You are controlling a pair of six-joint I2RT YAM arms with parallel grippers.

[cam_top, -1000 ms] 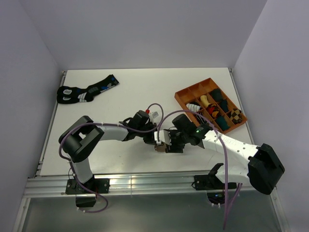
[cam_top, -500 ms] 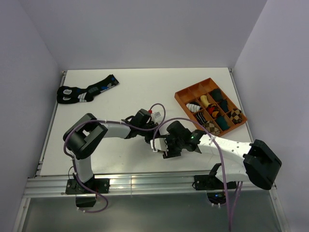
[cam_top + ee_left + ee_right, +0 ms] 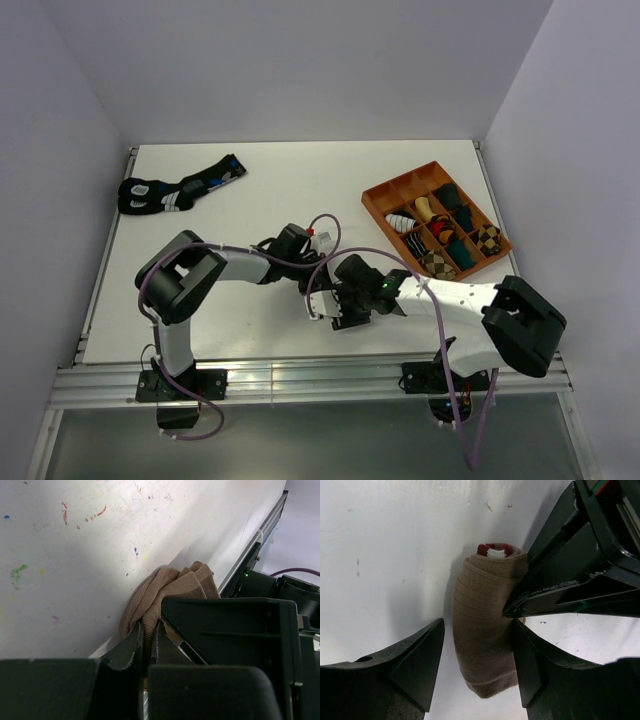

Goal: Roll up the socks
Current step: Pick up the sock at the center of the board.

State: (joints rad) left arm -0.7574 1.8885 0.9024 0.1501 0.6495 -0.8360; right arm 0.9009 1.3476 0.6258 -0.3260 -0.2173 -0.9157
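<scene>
Two arms meet at the tan sock roll (image 3: 480, 605) near the front edge of the tabletop (image 3: 300, 180)
The left arm (image 3: 240, 268) and right arm (image 3: 450, 300) reach it from either side; an orange tray (image 3: 375, 198) of bundles sits far right, black socks (image 3: 175, 188) far left. The roll lies between the right jaws, which stand apart around it, while the left jaws are clamped on its fabric; a maroon-and-white cuff (image 3: 495, 551) shows at its end

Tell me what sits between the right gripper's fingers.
Right wrist view: the rolled tan sock lies between the fingers of the right gripper, with the left gripper shut on its side. A strip of bare table separates it from one finger.
</scene>
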